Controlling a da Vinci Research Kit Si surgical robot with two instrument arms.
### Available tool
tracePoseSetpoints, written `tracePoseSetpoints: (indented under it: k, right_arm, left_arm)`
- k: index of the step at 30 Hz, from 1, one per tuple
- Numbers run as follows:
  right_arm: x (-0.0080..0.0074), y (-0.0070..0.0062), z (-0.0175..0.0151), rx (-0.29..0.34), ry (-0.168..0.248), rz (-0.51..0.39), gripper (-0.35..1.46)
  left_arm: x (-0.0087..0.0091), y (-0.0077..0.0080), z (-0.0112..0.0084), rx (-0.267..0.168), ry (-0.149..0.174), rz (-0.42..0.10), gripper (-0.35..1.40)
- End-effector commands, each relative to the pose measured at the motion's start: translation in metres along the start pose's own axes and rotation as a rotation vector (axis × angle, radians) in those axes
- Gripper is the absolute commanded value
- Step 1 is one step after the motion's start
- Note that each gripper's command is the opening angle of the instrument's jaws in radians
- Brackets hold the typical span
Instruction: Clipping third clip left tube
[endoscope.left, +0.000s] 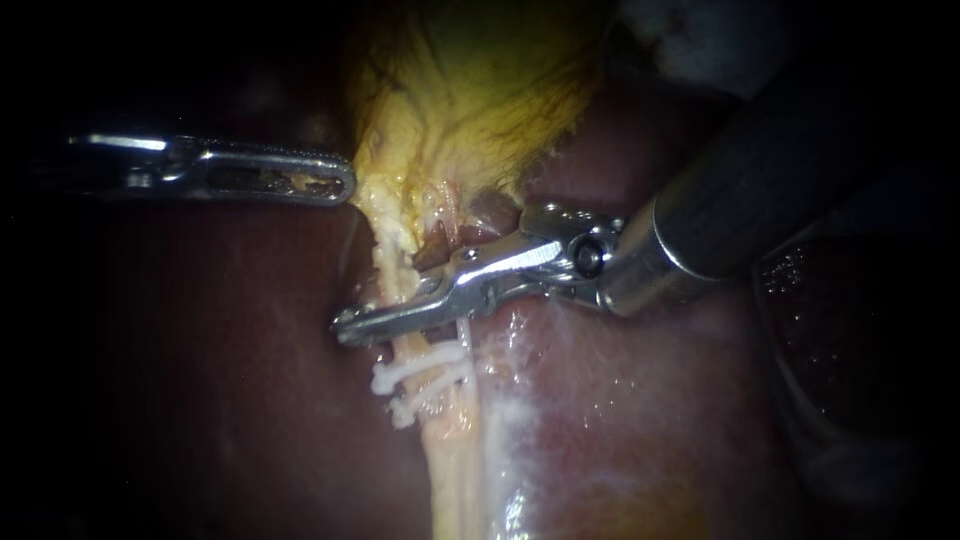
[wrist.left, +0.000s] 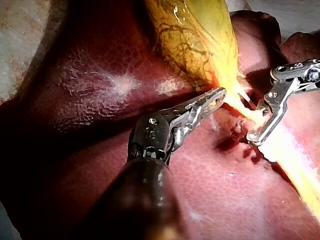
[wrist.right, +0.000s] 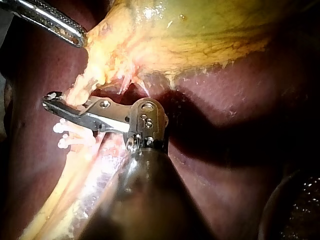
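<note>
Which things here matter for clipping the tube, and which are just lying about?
Part of the job:
- right instrument, lying across the tube
- two white clips already on that tube
- left instrument, its tip at the edge of the gallbladder

Just there:
- liver around and under the tube
- pale blurred patch beyond the right instrument's shaft, too unclear to name

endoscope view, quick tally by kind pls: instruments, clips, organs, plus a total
instruments: 2 (left instrument, right instrument)
clips: 2 (upper clip, lower clip)
organs: 2 (gallbladder, liver)
total: 6
</note>
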Motion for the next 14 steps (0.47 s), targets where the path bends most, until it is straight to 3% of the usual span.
tracePoseSetpoints:
  k: [1, 14]
  right_arm:
    - [0.0000, 0.0000, 0.0000, 0.000, 0.001, 0.000, -0.35]
    - [0.0000, 0.0002, -0.0001, 0.000, 0.001, 0.000, -0.35]
  left_arm:
    - [0.0000, 0.0000, 0.0000, 0.000, 0.000, 0.000, -0.35]
    - [0.0000, 0.0000, 0.0000, 0.001, 0.000, 0.000, -0.35]
